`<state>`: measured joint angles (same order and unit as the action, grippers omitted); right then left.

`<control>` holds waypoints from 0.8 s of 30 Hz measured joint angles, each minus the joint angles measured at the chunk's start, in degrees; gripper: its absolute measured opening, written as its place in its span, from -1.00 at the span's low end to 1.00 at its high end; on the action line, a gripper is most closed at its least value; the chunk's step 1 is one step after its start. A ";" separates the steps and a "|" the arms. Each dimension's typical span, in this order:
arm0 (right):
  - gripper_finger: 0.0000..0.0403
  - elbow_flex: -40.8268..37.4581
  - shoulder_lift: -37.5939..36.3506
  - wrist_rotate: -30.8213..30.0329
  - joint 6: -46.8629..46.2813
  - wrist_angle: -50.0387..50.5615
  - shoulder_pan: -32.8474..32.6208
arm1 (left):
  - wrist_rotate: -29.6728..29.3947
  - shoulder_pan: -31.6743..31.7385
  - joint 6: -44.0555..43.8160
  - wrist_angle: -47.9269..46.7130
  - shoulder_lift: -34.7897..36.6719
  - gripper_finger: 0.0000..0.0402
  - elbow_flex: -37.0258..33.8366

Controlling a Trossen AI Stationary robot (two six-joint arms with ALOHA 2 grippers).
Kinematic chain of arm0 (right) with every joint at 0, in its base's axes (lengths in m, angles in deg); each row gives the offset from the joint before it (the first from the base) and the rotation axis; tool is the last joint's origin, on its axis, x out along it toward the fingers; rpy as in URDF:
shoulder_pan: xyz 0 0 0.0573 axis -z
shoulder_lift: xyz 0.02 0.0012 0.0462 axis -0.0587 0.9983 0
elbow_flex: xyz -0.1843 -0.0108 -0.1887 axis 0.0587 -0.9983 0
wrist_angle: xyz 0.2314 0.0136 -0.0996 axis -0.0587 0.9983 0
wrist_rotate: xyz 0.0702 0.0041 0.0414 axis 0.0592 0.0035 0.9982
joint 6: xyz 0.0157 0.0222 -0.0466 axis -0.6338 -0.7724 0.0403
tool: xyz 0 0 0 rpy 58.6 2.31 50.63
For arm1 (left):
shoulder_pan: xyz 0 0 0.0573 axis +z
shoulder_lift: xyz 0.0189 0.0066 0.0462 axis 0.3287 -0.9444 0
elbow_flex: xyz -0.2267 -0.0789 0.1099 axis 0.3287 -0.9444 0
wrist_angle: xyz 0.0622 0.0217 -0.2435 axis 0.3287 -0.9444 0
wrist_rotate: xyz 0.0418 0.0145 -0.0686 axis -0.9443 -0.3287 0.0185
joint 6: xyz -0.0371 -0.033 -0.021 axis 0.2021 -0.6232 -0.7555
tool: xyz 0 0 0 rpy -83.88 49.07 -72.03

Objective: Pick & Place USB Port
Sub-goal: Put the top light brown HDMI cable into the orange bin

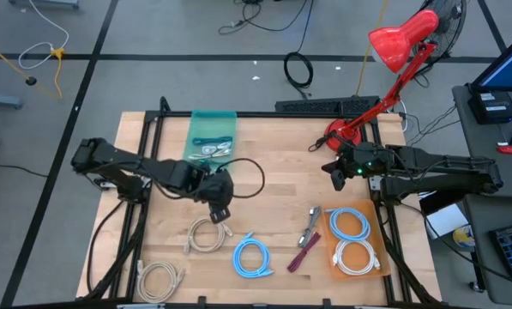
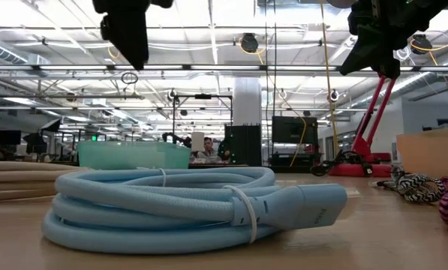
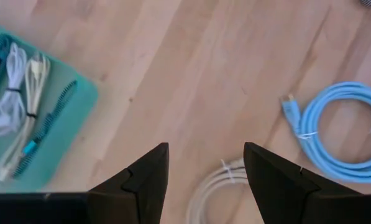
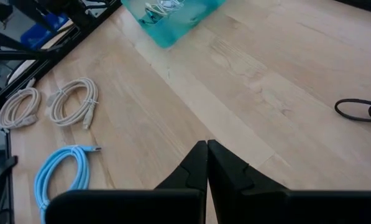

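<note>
Counter (image 1: 281, 184): pale wood planks, dark frame rails at both sides.

Near edge, 6 o'clock: blue coiled cable (image 1: 252, 257), tie-wrapped. At 7 to 8 o'clock, two beige cable coils (image 1: 207, 233) and (image 1: 159, 277). At 4 o'clock, orange tray (image 1: 328, 249) with two more coils inside.

Left pincer (image 1: 219, 212) hovers over the upper beige coil, fingers apart, nothing between them. Right pincer (image 1: 335, 176) at 2 o'clock, fingers pressed together, empty.

Far side, 11 o'clock: teal tray (image 1: 213, 120) containing bundled cables. Red lamp (image 1: 393, 51) at 1 o'clock.

Beyond: open workshop, ceiling trusses, a seated person (image 2: 207, 152).
</note>
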<state>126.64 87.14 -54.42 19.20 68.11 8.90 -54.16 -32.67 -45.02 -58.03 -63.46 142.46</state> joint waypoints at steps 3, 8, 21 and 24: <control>-1.00 0.00 0.02 0.02 0.09 0.00 0.00 | -0.48 -2.28 -4.07 -0.41 -0.01 0.05 -0.01; -1.00 0.00 0.01 0.34 0.10 0.00 0.00 | -0.72 -6.45 -12.41 -0.74 -0.48 0.05 -3.53; -1.00 0.00 0.01 0.02 0.67 0.00 -0.02 | 0.67 -12.67 -35.26 3.06 -0.46 0.05 -21.29; -1.00 0.00 0.01 0.03 0.58 0.01 -0.02 | 2.34 -12.91 -37.05 9.97 -0.46 0.05 -25.81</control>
<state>126.64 87.15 -54.38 19.78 68.12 8.88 -51.82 -45.58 -82.07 -48.07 -63.92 116.65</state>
